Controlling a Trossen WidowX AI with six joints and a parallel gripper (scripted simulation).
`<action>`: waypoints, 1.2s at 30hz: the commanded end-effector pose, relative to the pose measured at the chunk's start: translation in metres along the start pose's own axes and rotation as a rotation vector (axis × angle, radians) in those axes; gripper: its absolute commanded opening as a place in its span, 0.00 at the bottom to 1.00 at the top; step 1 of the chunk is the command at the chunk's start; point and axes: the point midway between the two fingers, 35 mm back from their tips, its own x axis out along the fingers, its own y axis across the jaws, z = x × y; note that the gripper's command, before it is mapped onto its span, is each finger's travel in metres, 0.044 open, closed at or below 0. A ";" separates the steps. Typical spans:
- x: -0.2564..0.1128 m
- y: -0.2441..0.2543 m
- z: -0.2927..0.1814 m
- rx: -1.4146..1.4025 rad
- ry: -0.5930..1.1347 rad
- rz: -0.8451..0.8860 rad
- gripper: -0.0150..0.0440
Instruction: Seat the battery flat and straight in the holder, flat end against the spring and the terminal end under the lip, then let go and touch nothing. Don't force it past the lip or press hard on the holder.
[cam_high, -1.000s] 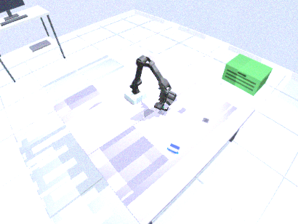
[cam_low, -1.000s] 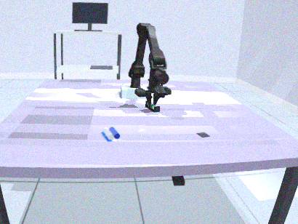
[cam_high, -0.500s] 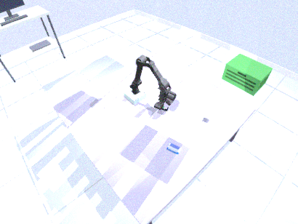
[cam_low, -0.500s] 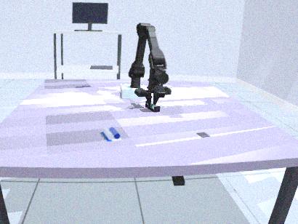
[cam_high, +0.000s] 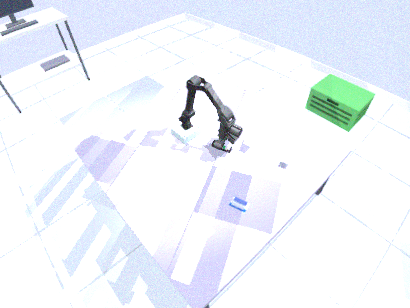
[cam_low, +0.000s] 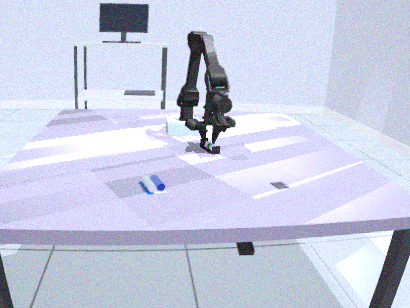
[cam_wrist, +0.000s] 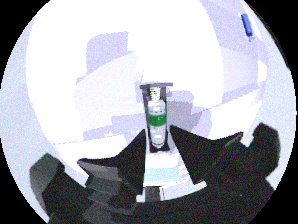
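Note:
The battery (cam_wrist: 157, 131) (cam_low: 208, 145), pale with a green band, lies lengthwise in the dark holder (cam_wrist: 159, 85) (cam_low: 216, 150). In the wrist view the spring (cam_wrist: 155, 93) shows between the holder's far wall and the battery's far end. The battery looks in line with the holder; its near end is close to the holder's dark near end, and whether it is under the lip cannot be told. My gripper (cam_wrist: 157, 129) (cam_high: 222, 146) is open, its fingertips on either side of the battery's near half, with small gaps visible. Finger height is unclear.
A blue cylinder (cam_low: 158, 183) (cam_wrist: 247, 25) lies beside a white and blue piece (cam_low: 147, 185) toward the table's front. A small dark square (cam_high: 283, 165) (cam_low: 279, 185) lies to the right. A pale block (cam_high: 182, 134) (cam_low: 173, 126) is at the arm's base.

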 end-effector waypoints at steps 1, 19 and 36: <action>-0.006 0.000 0.002 0.000 -0.014 -0.001 0.55; -0.077 0.001 -0.008 0.000 -0.014 -0.001 1.00; -0.077 0.001 -0.008 0.000 -0.014 -0.001 1.00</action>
